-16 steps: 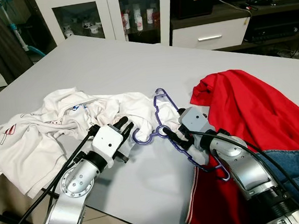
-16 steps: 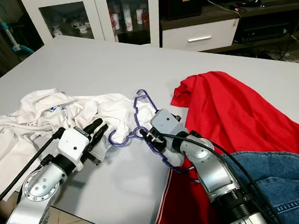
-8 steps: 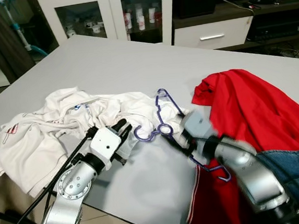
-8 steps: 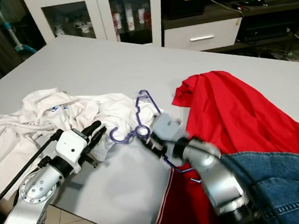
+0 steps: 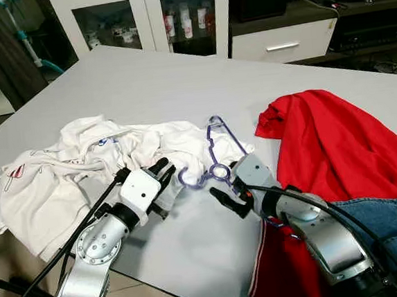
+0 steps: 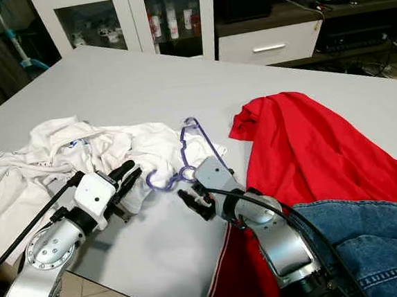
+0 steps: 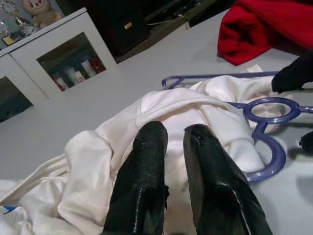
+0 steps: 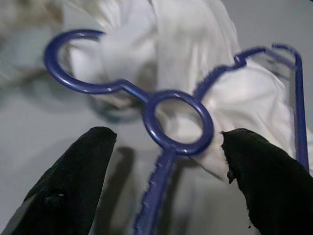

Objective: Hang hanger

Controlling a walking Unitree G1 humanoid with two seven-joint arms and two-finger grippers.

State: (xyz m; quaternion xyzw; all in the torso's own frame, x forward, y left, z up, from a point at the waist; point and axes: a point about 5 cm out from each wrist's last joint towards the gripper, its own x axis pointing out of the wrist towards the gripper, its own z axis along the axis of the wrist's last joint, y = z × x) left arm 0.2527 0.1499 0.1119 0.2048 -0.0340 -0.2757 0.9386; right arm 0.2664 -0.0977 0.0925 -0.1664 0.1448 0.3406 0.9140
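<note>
Right claw (image 5: 225,200) gapes wide just short of the purple plastic hanger (image 5: 216,171), which I judge keeps its ring between the fingers; left claw (image 5: 164,171) hovers narrowed above the crumpled white shirt (image 5: 81,159).

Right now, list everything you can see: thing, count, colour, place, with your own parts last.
hanger: one, purple, lying on the table, partly over the white garment
white garment: one crumpled pile, white, robot's left side of the table
red garment: one, red, robot's right side of the table
jeans: one, blue denim, near right edge
table: one, light grey
cabinet: one, white with glass doors, behind the table
left claw: black fingers nearly together, at the white garment's edge
right claw: open, fingers either side of the hanger's ring
</note>
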